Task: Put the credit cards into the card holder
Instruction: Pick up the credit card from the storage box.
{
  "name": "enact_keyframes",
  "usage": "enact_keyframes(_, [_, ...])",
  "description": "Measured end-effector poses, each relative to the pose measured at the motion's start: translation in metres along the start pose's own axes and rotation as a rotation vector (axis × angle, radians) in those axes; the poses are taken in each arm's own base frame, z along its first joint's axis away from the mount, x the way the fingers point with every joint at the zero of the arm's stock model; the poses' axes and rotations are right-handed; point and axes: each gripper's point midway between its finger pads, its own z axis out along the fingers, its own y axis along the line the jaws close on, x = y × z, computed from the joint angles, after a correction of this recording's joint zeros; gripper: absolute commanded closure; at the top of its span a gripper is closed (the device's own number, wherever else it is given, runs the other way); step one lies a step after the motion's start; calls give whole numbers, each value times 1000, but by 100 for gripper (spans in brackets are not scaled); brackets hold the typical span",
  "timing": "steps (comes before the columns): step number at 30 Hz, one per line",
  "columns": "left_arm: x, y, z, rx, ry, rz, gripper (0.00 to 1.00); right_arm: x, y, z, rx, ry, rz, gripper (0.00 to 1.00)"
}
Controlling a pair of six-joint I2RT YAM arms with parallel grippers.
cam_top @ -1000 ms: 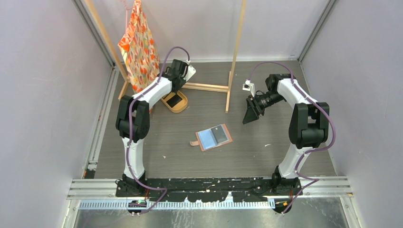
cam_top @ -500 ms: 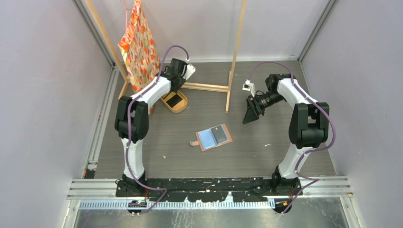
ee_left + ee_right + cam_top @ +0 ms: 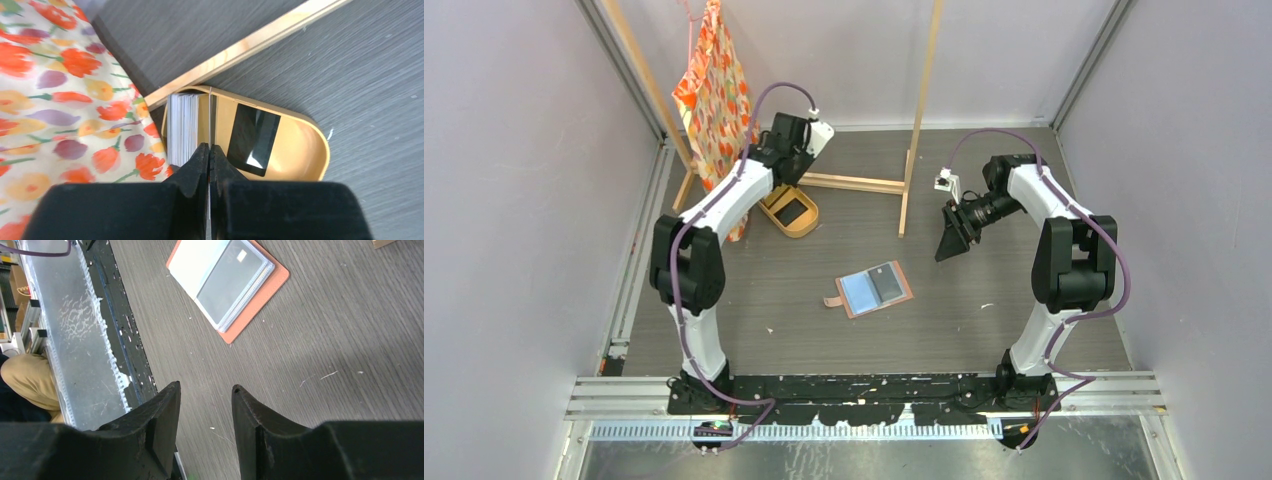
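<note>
My left gripper (image 3: 209,146) is shut on one thin credit card (image 3: 210,112), seen edge on, held over the oval tan tray (image 3: 300,150). A stack of cards (image 3: 182,122) stands on edge in the tray, and a black card (image 3: 252,140) lies flat in it. In the top view the left gripper (image 3: 792,165) is above the tray (image 3: 804,228) at the back left. The salmon-brown card holder (image 3: 874,288) lies open mid-table, with a blue and a grey card in its pockets. It also shows in the right wrist view (image 3: 230,282). My right gripper (image 3: 205,390) is open and empty, held above the table right of the holder.
A flowered orange cloth bag (image 3: 714,95) hangs on a wooden rack (image 3: 919,110) just left of the tray. The rack's floor bar (image 3: 240,50) runs behind the tray. The black base rail (image 3: 864,385) lies along the table's near edge.
My left gripper has risen from the tray, with a card held between its fingers. The right arm and the card holder have not moved.
</note>
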Motion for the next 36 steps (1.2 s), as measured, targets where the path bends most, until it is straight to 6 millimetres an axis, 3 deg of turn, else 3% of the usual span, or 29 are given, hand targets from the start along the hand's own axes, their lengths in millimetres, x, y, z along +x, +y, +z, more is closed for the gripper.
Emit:
enact_keyframes(6, [-35,-8,-39,24,-120,-28,99,-2,2,-1,-4,-3,-7,53])
enact_keyframes(11, [-53,-39,-54,96,-169,-60,99,-5,5,-2,-2,-11,-15,53])
enact_keyframes(14, [-56,-67,-72,215,-218,-150,100,-12,10,-5,23,-28,-37,53])
enact_keyframes(21, [-36,-133,-140,625,-366,-529,99,-35,44,-9,81,-116,-120,52])
enact_keyframes(29, [8,-205,-155,1023,-287,-1014,99,-54,87,-11,20,-293,-107,48])
enact_keyframes(32, [20,-222,-171,1078,-254,-1094,100,-57,94,-7,-16,-357,-57,48])
enact_keyframes(36, [19,-228,-205,1090,-347,-1126,99,-57,89,3,-43,-402,40,49])
